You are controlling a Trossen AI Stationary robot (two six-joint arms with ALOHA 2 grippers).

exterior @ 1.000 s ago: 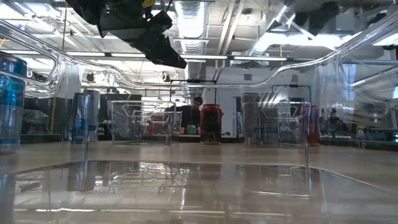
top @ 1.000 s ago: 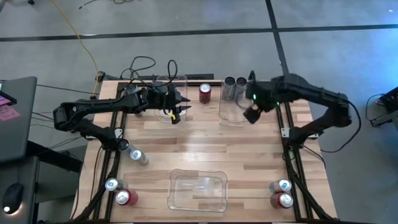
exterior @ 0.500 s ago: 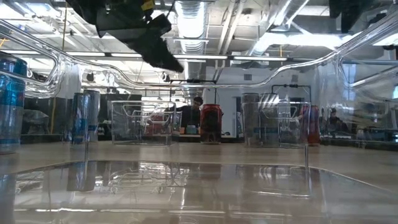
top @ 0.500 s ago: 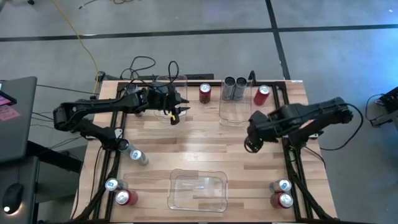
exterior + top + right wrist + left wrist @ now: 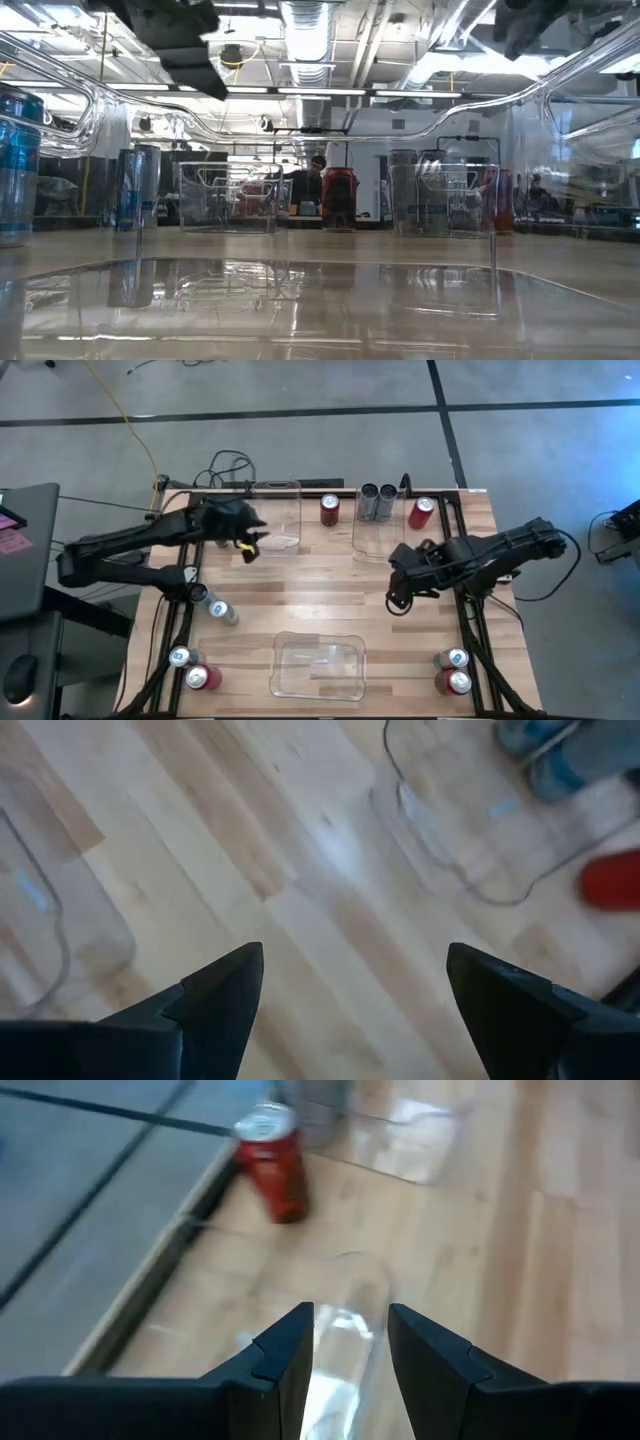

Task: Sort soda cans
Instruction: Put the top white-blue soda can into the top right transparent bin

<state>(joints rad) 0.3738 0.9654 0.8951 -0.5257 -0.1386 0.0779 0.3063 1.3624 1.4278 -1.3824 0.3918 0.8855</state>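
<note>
High view: two grey cans (image 5: pixel 378 501) inside back-right bin (image 5: pixel 375 545).

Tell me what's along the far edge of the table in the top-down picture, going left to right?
Left clear bin → upright red can → two dark grey cans, standing at the second clear bin → another upright red can.

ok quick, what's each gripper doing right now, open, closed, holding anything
Left gripper: partly open, holding nothing, above the far left clear bin.
Right gripper: wide open, empty, over bare table.
</note>
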